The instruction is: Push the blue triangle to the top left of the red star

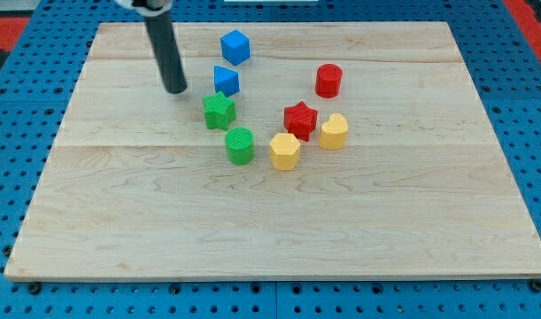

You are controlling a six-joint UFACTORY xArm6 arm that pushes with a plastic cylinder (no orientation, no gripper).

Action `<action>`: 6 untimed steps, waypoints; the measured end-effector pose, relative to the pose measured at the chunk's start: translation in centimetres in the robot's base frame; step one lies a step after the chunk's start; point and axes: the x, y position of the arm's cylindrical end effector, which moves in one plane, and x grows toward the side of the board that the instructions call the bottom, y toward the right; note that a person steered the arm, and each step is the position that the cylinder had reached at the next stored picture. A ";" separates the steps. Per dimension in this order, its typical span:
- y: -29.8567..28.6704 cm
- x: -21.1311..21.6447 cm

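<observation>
The blue triangle lies on the wooden board, up and to the left of the red star, with a gap between them. My tip rests on the board to the left of the blue triangle, a short gap away, not touching it. The rod rises toward the view's top. A green star sits just below the blue triangle, nearly touching it.
A blue cube lies above the triangle. A red cylinder is at upper right of the red star. A green cylinder, a yellow hexagon and a yellow heart-like block lie below and right.
</observation>
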 end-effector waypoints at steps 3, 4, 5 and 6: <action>9.2 -4.8; 11.1 -5.4; 13.5 -9.6; 11.8 -13.2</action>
